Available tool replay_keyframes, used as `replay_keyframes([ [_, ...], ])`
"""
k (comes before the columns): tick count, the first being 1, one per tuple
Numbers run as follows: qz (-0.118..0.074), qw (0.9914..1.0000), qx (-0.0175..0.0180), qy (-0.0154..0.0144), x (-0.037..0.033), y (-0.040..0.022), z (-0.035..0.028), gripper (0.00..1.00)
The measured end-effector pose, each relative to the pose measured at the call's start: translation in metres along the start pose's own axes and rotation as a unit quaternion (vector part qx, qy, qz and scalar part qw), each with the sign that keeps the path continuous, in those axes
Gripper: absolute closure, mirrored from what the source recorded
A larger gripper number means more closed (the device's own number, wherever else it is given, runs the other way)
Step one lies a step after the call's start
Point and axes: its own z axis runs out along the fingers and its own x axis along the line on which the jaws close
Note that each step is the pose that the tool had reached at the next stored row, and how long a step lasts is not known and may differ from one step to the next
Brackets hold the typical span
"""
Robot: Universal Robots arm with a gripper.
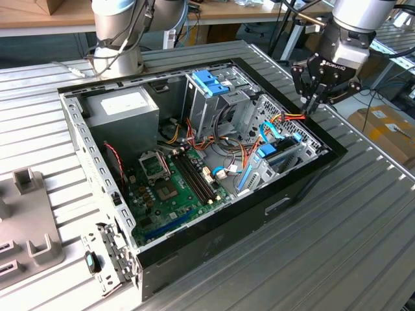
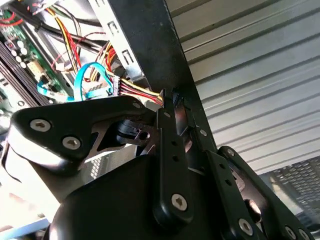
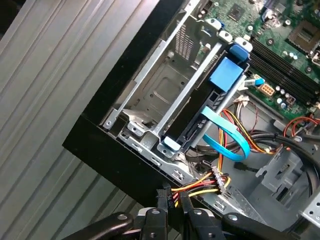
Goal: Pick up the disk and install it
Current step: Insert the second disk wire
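Disk (image 3: 215, 102) sits on edge in the drive bay of the computer case (image 1: 305, 188), long axis running inward toward the motherboard (image 1: 172, 188); gripper (image 1: 316, 100) hovers just outside the case's corner, fingers nearly closed on the red and yellow power cable.

I see even, bright daylight on the ribbed tabletop (image 1: 363, 214), soft shadow inside the case (image 1: 194, 162); the gripper (image 2: 150, 200) looks blurred up close in the second wrist view.
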Motion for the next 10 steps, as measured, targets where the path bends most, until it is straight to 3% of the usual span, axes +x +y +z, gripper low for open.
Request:
replay_keyframes([
  [4, -0.034, 0.99942, 0.0005, 0.0016, -0.0001, 0.0, 0.0013, 0.76],
  [6, -0.064, 0.99795, 0.001, 0.0029, -0.0001, 0.0, 0.0031, 0.76],
  [7, -0.071, 0.99746, -0.0002, 0.0047, -0.0001, 0.0, 0.0035, 0.76],
  [10, -0.071, 0.99742, -0.0017, 0.0064, -0.0002, 0.0, 0.0044, 0.76],
])
